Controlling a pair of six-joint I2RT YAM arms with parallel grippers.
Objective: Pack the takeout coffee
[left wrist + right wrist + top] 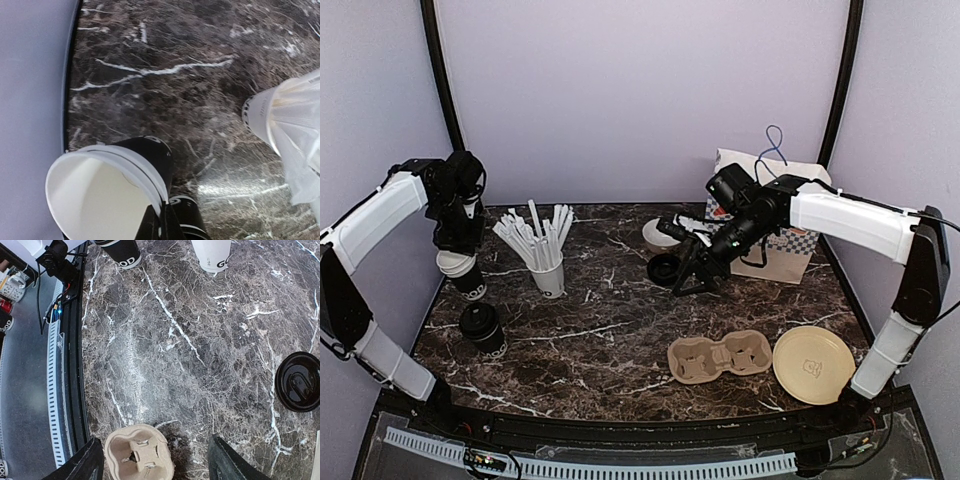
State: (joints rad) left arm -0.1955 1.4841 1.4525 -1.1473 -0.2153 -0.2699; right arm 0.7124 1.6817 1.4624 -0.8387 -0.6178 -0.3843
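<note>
Dark marble table, lavender walls: at the left edge the left claw is clamped on the rim of a tilted open cup, with a lidded cup standing just below it in the frame. Right of centre, the right claw hangs with its jaws apart, gripping nothing, beside a loose lid. Lower right lies a carrier.

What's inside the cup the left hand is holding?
Only white inner wall shows inside the black cup pinched at its rim by the left hand; no liquid visible. Its near side runs off frame.
</note>
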